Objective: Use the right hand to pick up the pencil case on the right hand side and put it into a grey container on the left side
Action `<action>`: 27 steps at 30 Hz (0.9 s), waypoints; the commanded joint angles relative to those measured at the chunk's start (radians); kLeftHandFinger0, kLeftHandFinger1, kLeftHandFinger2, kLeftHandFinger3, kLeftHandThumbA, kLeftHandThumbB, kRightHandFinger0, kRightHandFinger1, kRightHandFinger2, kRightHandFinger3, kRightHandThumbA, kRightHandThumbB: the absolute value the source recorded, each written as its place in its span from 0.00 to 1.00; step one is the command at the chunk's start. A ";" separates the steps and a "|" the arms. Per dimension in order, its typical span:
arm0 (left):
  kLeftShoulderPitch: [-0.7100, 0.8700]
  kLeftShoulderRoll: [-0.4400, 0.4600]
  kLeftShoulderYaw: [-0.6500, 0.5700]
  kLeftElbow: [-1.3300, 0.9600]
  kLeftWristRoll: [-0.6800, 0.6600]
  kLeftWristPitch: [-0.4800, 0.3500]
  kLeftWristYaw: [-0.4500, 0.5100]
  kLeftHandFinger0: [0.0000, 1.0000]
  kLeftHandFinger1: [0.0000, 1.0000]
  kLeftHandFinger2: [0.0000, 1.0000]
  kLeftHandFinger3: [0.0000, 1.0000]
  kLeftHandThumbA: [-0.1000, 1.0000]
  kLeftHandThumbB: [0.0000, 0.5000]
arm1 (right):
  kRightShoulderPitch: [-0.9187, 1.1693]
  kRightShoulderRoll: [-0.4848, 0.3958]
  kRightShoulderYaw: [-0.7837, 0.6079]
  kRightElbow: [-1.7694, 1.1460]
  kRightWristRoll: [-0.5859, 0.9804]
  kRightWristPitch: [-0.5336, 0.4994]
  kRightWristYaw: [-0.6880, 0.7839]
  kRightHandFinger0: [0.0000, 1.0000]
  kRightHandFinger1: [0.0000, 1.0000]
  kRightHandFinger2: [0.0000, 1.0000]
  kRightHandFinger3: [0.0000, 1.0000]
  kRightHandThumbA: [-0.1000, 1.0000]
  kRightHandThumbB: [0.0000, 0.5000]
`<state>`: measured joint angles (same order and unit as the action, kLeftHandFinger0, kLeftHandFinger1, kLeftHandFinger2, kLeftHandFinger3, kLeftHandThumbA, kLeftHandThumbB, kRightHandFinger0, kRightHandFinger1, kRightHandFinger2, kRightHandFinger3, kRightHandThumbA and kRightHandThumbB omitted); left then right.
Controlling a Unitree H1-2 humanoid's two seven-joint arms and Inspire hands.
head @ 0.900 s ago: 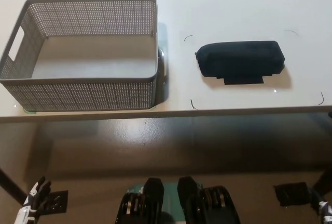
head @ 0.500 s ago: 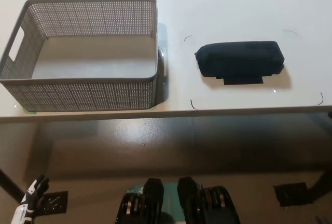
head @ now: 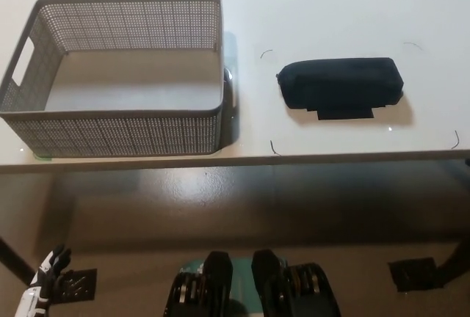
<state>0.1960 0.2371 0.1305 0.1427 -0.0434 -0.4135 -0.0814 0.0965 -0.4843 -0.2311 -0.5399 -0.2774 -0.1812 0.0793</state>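
Nearest you, white left hand [head: 44,282] rests low, below the white table [head: 323,9] edge, fingers spread, holding nothing. Right hand out of view; nothing done yet. Dark soft pencil case [head: 341,84] lies on the table, right of the grey perforated plastic container [head: 117,75], apart from it, long axis left-right.

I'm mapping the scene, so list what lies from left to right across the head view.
White left hand low at the far left → grey container on the table → black pencil case.
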 commanded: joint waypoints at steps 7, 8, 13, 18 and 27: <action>0.021 0.022 -0.006 -0.030 0.005 -0.056 -0.022 1.00 1.00 1.00 0.97 1.00 0.56 | -0.482 -0.172 0.225 0.079 -0.261 0.389 0.369 1.00 1.00 1.00 1.00 0.84 1.00; 0.023 0.020 -0.008 -0.031 0.003 -0.056 -0.023 1.00 1.00 1.00 0.97 1.00 0.55 | -0.522 -0.176 0.250 0.109 -0.271 0.393 0.385 1.00 1.00 1.00 1.00 0.82 1.00; 0.033 0.018 -0.016 -0.038 -0.002 -0.056 -0.034 1.00 1.00 1.00 0.97 1.00 0.51 | -0.667 -0.167 0.363 0.278 -0.339 0.388 0.422 1.00 1.00 1.00 1.00 0.83 1.00; 0.030 0.015 -0.022 -0.035 -0.030 -0.056 -0.050 1.00 1.00 1.00 0.97 1.00 0.53 | -0.805 -0.154 0.468 0.438 -0.393 0.388 0.459 1.00 1.00 1.00 1.00 0.87 1.00; 0.025 0.016 -0.025 -0.031 0.001 -0.056 -0.044 1.00 1.00 1.00 0.97 1.00 0.49 | -0.972 -0.100 0.625 0.665 -0.466 0.418 0.491 1.00 1.00 1.00 1.00 0.86 1.00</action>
<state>0.2123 0.2366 0.1104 0.1444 -0.0458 -0.4144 -0.1052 -0.7204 -0.5717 0.3214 0.0242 -0.6054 0.1616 0.4663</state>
